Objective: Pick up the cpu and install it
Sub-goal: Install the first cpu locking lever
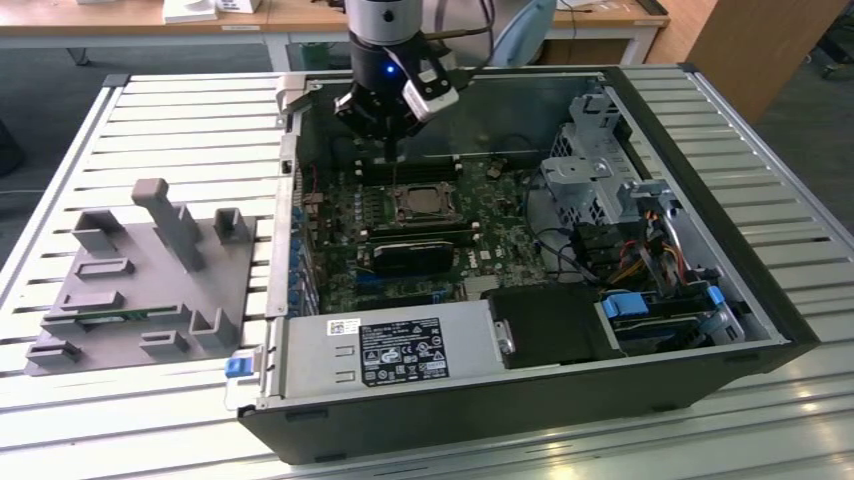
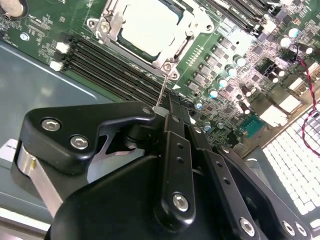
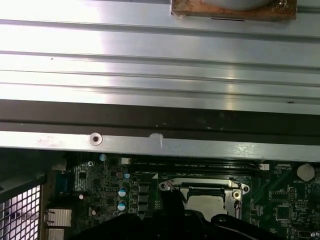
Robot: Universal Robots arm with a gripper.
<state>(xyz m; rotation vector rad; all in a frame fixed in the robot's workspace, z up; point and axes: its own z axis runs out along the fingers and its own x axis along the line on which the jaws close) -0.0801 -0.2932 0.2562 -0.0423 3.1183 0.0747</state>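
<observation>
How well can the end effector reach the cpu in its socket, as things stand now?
Probably yes. In the exterior view the end effector hangs inside the open computer case, beside the cpu. In the second wrist view nothing lies over the cpu, so the way looks free.

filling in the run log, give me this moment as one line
cpu: seated in motherboard socket | gripper: above board just behind socket, holding nothing visible | case: open on slatted table

silver square cpu (image 1: 424,203), flat in motherboard socket (image 1: 426,188)
</observation>
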